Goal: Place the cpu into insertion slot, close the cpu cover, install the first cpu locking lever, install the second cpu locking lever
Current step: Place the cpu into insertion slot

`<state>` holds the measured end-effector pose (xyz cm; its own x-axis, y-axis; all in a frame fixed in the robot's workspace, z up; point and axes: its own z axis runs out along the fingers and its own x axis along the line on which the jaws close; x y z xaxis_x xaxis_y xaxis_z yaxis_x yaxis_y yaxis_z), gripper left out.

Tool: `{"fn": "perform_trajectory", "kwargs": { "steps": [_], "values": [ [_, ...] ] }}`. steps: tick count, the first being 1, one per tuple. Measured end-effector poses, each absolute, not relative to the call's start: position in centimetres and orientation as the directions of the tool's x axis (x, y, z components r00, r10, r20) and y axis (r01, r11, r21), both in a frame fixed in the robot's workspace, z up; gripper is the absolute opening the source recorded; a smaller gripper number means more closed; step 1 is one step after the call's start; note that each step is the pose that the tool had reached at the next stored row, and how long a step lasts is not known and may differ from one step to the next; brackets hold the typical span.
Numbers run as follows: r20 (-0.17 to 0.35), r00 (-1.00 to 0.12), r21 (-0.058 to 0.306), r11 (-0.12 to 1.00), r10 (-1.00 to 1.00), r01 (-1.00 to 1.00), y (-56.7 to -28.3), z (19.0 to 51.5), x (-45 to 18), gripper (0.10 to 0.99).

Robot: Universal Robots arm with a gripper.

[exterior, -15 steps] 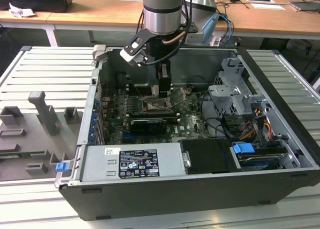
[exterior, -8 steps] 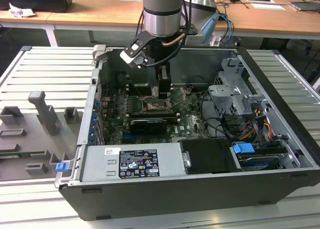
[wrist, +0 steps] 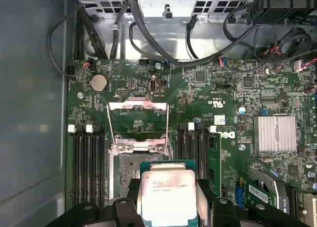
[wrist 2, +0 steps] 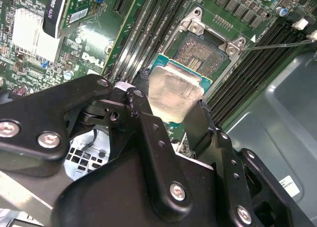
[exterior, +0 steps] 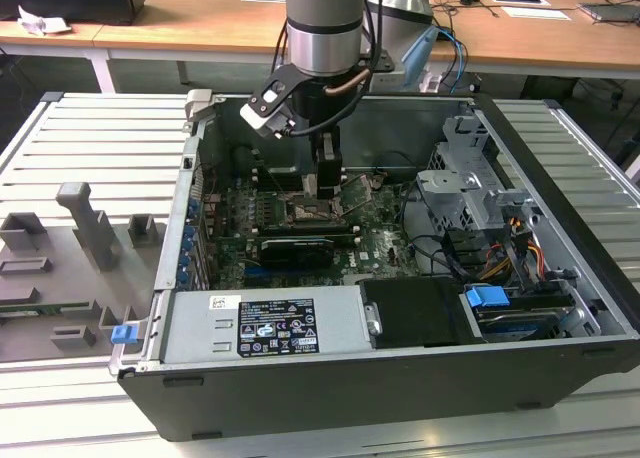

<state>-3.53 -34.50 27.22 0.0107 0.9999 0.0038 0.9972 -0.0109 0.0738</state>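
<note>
The gripper grasps one cpu between its two black fingers, holding it partly over the single insertion slot. Just beyond the slot, the one cpu cover stands flipped open. Two banks of memory slots flank the slot on the green motherboard.

The exterior view stands back and high, looking down into the whole open computer case. Both wrist views ride the arm, very near the green board, looking down at the cpu. All three share the insertion slot.
</note>
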Motion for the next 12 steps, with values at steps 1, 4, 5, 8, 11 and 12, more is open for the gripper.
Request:
{"fn": "perform_trajectory", "kwargs": {
  "steps": [1, 4, 5, 8, 11, 12],
  "values": [
    [0.004, 0.011, 0.074, -0.011, 1.000, 0.997, -34.50, 27.20, -3.53, 0.529],
    [0.004, 0.011, 0.074, -0.011, 1.000, 0.997, -34.50, 27.10, -3.53, 0.529],
    [0.004, 0.011, 0.074, -0.012, 1.000, 0.997, -34.50, 27.06, -3.53, 0.529],
    [0.004, 0.012, 0.074, -0.012, 1.000, 0.997, -34.47, 26.98, -3.54, 0.529],
    [0.003, 0.014, 0.074, -0.014, 1.000, 0.997, -33.99, 26.85, -3.54, 0.529],
    [0.003, 0.014, 0.074, -0.014, 1.000, 0.997, -33.89, 26.76, -3.53, 0.529]
  ]
}}
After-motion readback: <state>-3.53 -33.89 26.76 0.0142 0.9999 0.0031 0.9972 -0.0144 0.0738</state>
